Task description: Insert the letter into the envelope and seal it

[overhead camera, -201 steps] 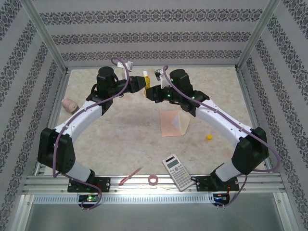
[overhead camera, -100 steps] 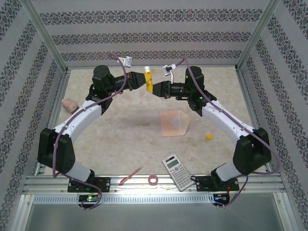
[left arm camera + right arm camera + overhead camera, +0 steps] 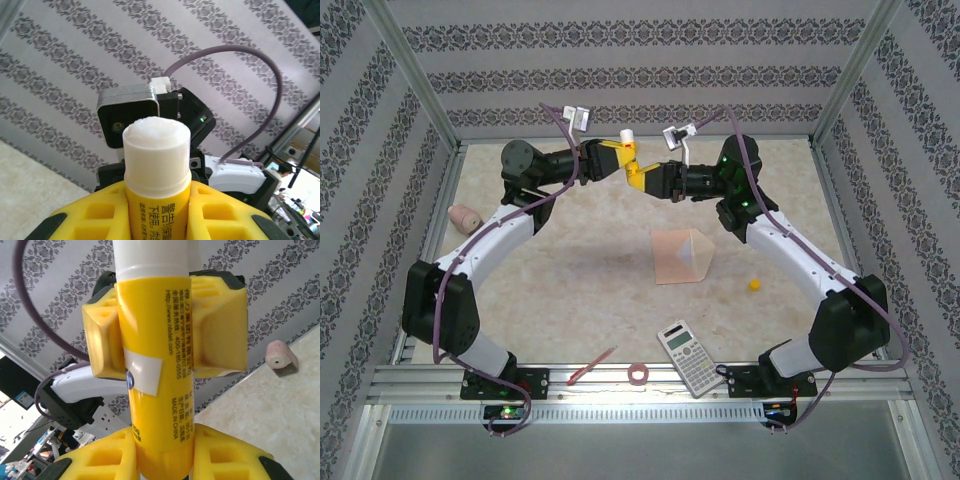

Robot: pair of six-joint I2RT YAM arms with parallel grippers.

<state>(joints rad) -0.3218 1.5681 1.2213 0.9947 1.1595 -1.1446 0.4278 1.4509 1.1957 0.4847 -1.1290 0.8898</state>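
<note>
- Left gripper [image 3: 623,158] is pinching the yellow glue stick [image 3: 157,365] by its upper body
- Right gripper [image 3: 640,180] is clamping its base
- Label [image 3: 172,340] is showing "www.nbdeli.com", "MADE IN CHINA"

The table [image 3: 580,270] has a pale, marbled beige top, framed by metal rails. The envelope [image 3: 680,256] lies flat just off centre toward 3 o'clock, peach with its paler triangular flap showing. A small yellow piece [image 3: 754,284] sits well apart from it toward 4 o'clock. A calculator [image 3: 688,357] lies askew at 5 o'clock, its near end reaching the front rail. A pink tape ring [image 3: 639,374] rests at 6 o'clock on that near edge, just beside a slanted red pen [image 3: 591,366] at 7 o'clock. A stubby pink object [image 3: 465,217] lies at 9 o'clock by the left rim, and the right wrist view also shows it [image 3: 281,357] on the marbled top [image 3: 270,420].
</note>
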